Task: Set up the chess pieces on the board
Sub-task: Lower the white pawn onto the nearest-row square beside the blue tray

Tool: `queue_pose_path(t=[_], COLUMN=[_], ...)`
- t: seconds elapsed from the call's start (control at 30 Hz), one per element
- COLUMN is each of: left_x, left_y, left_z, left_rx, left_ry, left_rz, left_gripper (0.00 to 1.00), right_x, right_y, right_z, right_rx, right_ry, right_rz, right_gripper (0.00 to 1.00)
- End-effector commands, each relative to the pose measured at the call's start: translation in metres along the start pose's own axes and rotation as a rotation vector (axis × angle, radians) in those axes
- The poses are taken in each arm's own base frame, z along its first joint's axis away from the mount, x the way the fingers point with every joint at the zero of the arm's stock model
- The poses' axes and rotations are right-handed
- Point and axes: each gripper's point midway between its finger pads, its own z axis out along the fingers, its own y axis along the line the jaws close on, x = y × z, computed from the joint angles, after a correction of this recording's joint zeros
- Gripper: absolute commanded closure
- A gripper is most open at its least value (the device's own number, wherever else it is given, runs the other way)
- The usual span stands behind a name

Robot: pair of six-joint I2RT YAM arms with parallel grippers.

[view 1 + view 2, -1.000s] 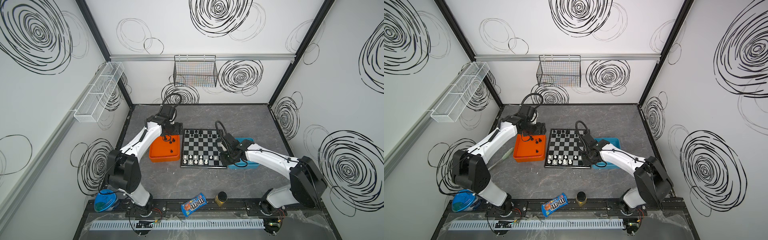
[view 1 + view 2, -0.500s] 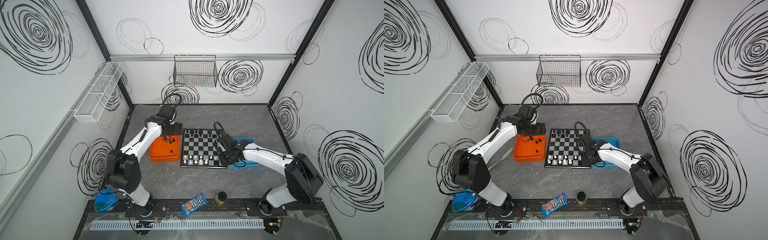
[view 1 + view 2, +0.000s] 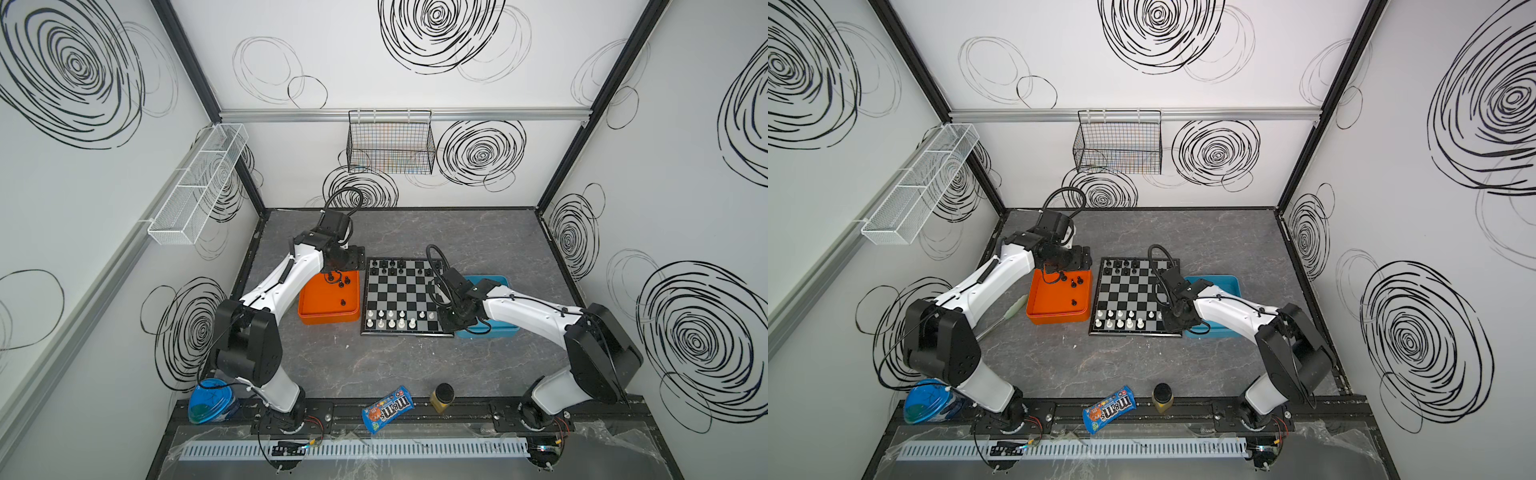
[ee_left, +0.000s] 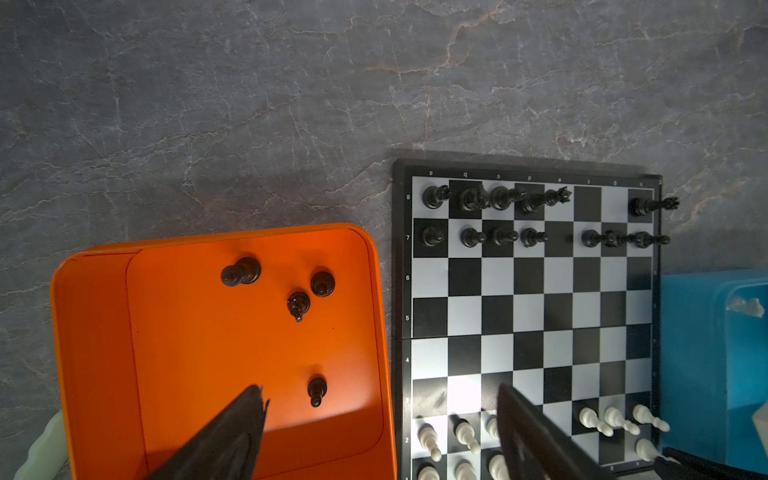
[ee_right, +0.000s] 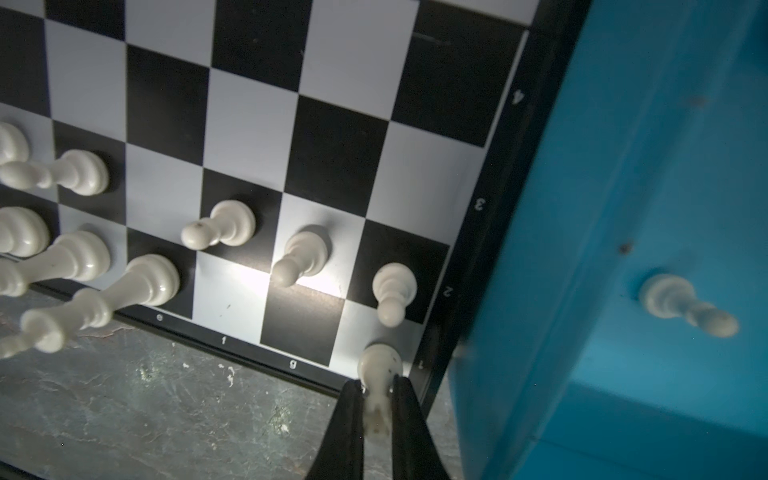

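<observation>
The board (image 3: pixel 401 291) lies mid-table, with black chess pieces (image 3: pixel 390 266) on its far rows and white ones (image 3: pixel 392 322) on its near rows. My right gripper (image 5: pixel 376 386) is shut on a white piece (image 5: pixel 380 365) that stands on the board's near right corner square, next to the blue tray (image 5: pixel 623 166). In a top view that gripper (image 3: pixel 449 326) hangs over the same corner. My left gripper (image 4: pixel 380 392) is open and empty, straddling the edge between the orange tray (image 4: pixel 95 332) and the board (image 4: pixel 528 307). Several black pieces (image 4: pixel 241 272) lie in that tray.
One white piece (image 5: pixel 681 307) lies in the blue tray (image 3: pixel 498 282). A candy bag (image 3: pixel 387 409), a small jar (image 3: pixel 443 397) and a blue tub (image 3: pixel 210 401) sit at the front rail. A pale green object (image 3: pixel 1015 307) lies left of the orange tray (image 3: pixel 1059 320).
The right arm's elbow has shifted slightly to the left while its gripper stays at the board's corner. The left arm has not moved.
</observation>
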Motion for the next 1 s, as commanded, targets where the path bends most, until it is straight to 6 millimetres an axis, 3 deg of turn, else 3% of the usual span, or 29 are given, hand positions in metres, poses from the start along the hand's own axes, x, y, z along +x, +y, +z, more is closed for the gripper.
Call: queue_pose_path(t=[0.0, 0.97], left_x=[-0.0046, -0.0019], left_y=[0.0027, 0.0034], left_z=[0.0022, 0.0062], left_rx=[0.006, 0.006], left_ry=[-0.016, -0.008], left_rz=[-0.012, -0.015], left_gripper=[0.1, 0.1], right_x=[-0.0085, -0.0109], right_y=[0.0039, 0.0034], right_z=[-0.0019, 0.0018], right_rx=[0.002, 0.012], right_ry=[-0.023, -0.019], right_rz=[-0.008, -0.012], right_gripper=[0.9, 0.88])
